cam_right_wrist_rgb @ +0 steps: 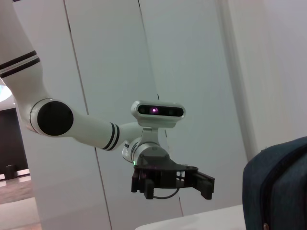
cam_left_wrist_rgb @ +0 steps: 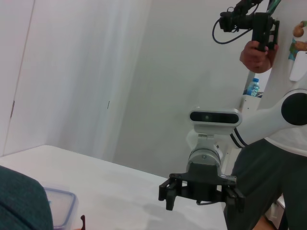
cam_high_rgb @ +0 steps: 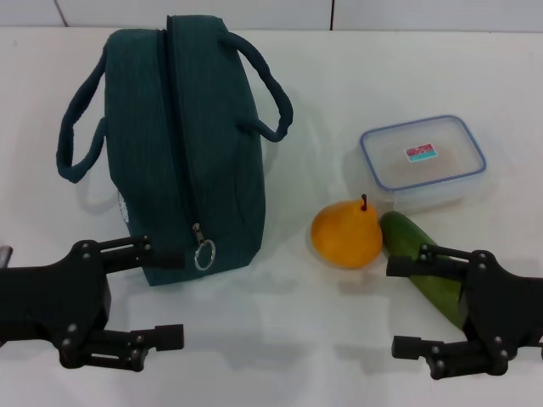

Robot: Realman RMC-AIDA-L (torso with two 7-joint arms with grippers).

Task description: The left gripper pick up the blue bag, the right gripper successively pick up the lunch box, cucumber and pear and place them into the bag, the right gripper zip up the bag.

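Nothing lifted yet; first step is the bag pickup. Left gripper [cam_high_rgb: 153, 292], black two-fingered claw, hovers at near left with fingers spread, just in front of the bag's near end. Judgement: best to go for a padded loop handle, not the smooth side.

Dark teal-blue fabric lunch bag [cam_high_rgb: 182, 144] lies left of centre, zip closed, ring pull at near end.

Right gripper [cam_high_rgb: 416, 307] hovers near right, fingers spread, above the dark green cucumber [cam_high_rgb: 424, 267].
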